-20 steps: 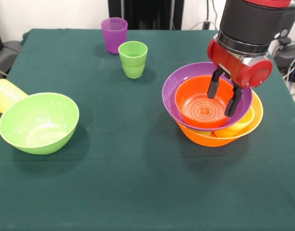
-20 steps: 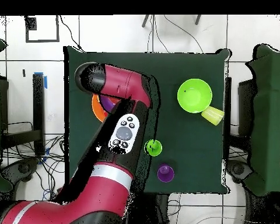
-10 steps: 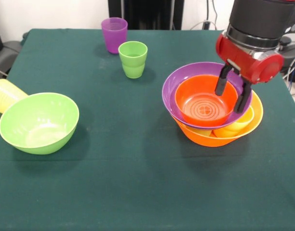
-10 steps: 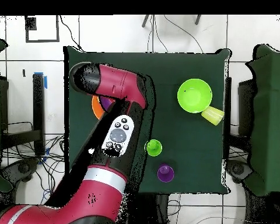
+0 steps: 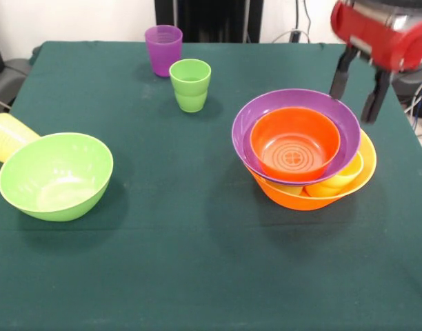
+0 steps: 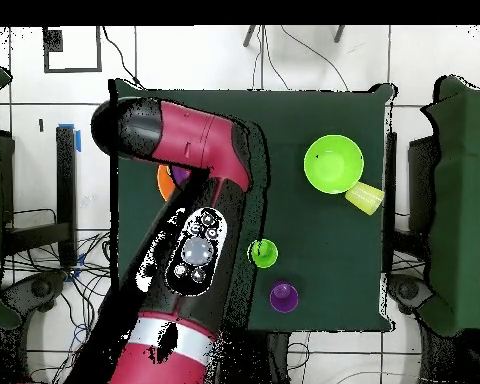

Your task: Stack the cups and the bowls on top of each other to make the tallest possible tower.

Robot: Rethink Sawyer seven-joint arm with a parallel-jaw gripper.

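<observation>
Front view, running left to right: far left of the pincer [image 5: 358,86] lie the tipped pale yellow cup [image 5: 7,136] and deep lime green bowl [image 5: 54,175], then the upright purple cup [image 5: 163,49] and lime green cup [image 5: 190,84]. Just below the pincer, whose fingers hang apart and empty, sits the tower [image 5: 304,157]. Its orange bowl [image 5: 294,143] nests in the purple bowl [image 5: 254,117], which looks tilted on something yellow in the yellow-orange bowl [image 5: 294,196], so another piece may slide off.

Dark green table [image 5: 197,276] on white tiled floor [image 6: 314,60] with trailing cables [image 6: 284,60].
</observation>
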